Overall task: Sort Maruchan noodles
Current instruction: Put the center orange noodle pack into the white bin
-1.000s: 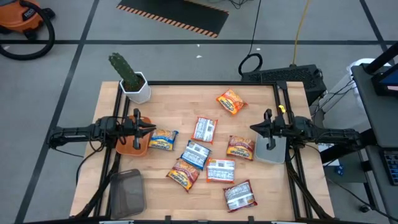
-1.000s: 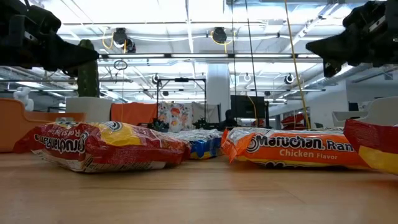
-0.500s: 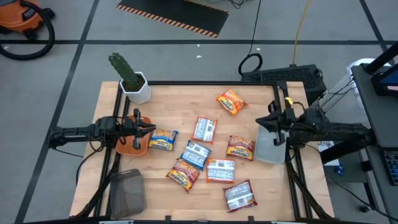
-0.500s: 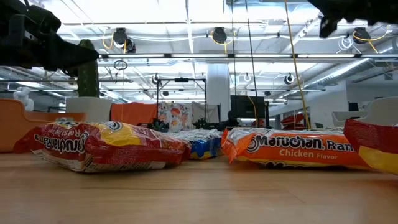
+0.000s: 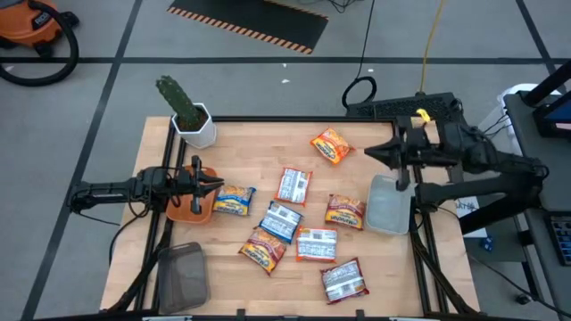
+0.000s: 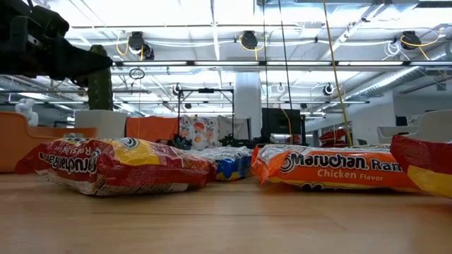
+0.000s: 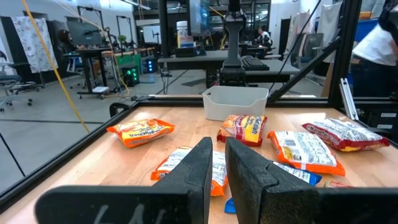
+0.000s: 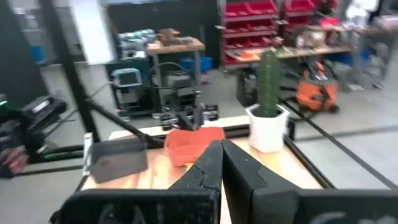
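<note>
- While its fingers [image 8: 239, 165] sit pressed together with nothing between them, the right gripper [image 5: 373, 153] hangs at the right of the high view, above the table's right edge and just beyond the grey tray [image 5: 390, 207].
- At the left of that view, the left gripper [image 5: 217, 183] has its fingers [image 7: 199, 163] slightly open and empty, held over the orange bowl [image 5: 190, 207] with its tip pointing toward the packets.
- Eight Maruchan noodles [image 5: 282, 220] lie flat and scattered across the middle of the wooden table [image 5: 259, 143].
- Most upper right is the orange packet [image 5: 332, 145], long axis running diagonally from upper left to lower right.
- Just beside the left gripper's tip, the yellow-blue packet [image 5: 234, 200] lies with its long axis across the frame.
- Nearer the centre, the red-white packet [image 5: 293, 185] stands almost up-down in the frame.
- Lowest in the frame, another red-white packet [image 5: 343, 280] lies tilted.
- Upper left holds a cactus pot [image 5: 193, 124]; lower left holds a dark tray [image 5: 183, 275].
</note>
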